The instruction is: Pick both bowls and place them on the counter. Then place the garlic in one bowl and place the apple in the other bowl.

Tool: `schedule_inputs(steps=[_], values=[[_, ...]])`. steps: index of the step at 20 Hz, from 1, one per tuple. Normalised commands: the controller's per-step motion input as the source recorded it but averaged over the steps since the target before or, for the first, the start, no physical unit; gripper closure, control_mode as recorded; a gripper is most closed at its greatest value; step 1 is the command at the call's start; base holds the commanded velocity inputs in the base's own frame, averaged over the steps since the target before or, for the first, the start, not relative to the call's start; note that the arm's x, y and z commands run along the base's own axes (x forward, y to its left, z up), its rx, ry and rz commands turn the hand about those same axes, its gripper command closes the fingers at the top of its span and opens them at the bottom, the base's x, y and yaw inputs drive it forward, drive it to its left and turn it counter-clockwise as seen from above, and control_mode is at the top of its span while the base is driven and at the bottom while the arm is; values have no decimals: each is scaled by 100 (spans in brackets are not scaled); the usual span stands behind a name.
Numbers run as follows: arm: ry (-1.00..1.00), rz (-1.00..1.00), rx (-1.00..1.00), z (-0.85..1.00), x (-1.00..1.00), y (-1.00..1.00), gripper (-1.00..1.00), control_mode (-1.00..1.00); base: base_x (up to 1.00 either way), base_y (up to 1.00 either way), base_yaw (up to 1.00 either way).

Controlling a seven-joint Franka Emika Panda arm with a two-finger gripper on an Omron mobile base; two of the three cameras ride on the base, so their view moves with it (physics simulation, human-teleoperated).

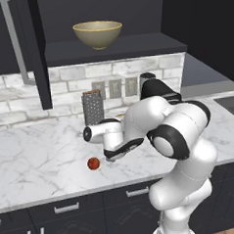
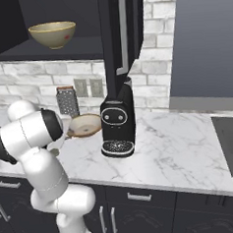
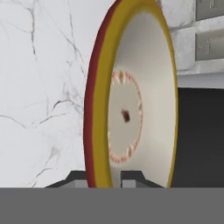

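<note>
— Hand view: what did the shallow bowl [image 3: 140, 100] look like?
— It stood on edge across the frame, with a dark red outside, a mustard-yellow rim and a pale inside. A ring of small reddish marks circled a dark spot at its centre.
— And the claw?
— The gripper [image 3: 109, 178] was clenched on that bowl, one fingertip on each side of the rim at the bottom edge.
— Where was it in the kitchen?
— From the right base view the shallow bowl [image 2: 84, 124] was just over the counter [image 2: 180, 153], between the grater [image 2: 66, 102] and the coffee machine [image 2: 118, 123]. I couldn't tell whether it touched the marble.
— The other bowl?
— The deep bowl [image 1: 98, 34], olive-tan with a yellowish inside, sat upright on the dark shelf [image 1: 134, 45] above.
— The apple?
— The apple [image 1: 93, 163], small, red and shiny, lay on the counter near its front edge.
</note>
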Motion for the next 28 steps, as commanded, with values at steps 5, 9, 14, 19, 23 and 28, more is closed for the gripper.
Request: schedule_inputs(steps=[5,9,14,19,23,28], values=[[-1,0,0,25,0,-6,100,-100,0,0,0],[0,-1,0,10,1,-7,100,-100,0,0,0],[0,0,0,-1,6,-12,100,-100,0,0,0],[0,0,0,-10,1,-13,100,-100,0,0,0],[1,0,0,-5,0,-1,100,-100,0,0,0],[3,0,0,-7,0,0,-100,-100,0,0,0]])
